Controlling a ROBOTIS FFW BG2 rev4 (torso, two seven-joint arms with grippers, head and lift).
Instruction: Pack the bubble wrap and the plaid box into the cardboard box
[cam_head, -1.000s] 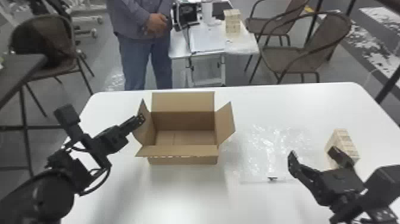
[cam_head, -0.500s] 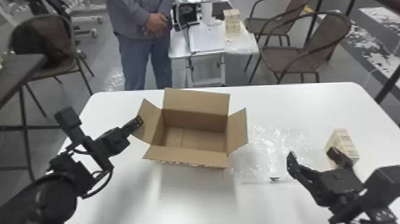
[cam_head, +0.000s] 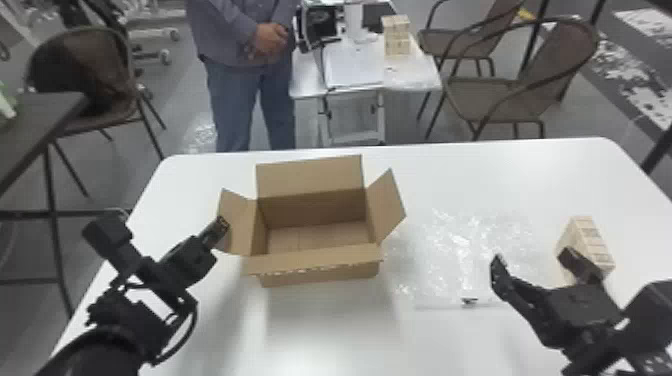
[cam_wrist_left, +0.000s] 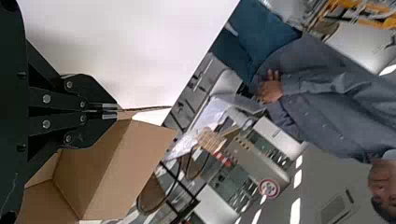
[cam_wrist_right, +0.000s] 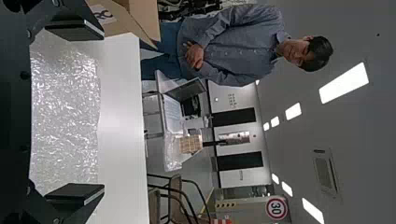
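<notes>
Two grippers flank the work, and the right gripper (cam_head: 532, 256) is clearly the nearer to what must be packed. The bubble wrap (cam_head: 450, 250) lies flat on the bench (cam_head: 500, 175), mostly to the inner side of that gripper, so its bulk is leftward, toward the cardboard box (cam_head: 320, 280). The right gripper is spread wide with nothing between its fingers (cam_wrist_right: 77, 193), and the wrap shows beyond them in the wrist view. Which way the wrap's long axis runs I cannot tell.

On the other side, the left gripper (cam_wrist_left: 109, 111) is closed on the box's side flap (cam_head: 239, 225), its tips pinched over the thin edge. The box stands open and empty, longer across the bench than front to back.

The plaid box (cam_head: 582, 235) is out at the far right, partly behind the right gripper's outer finger, its long side running roughly away from the robot.

The coming step, I judge, is the wrap: the right gripper likely needs to shift inward and down before closing, since a pinch from here might catch only a loose margin and let the sheet drag
</notes>
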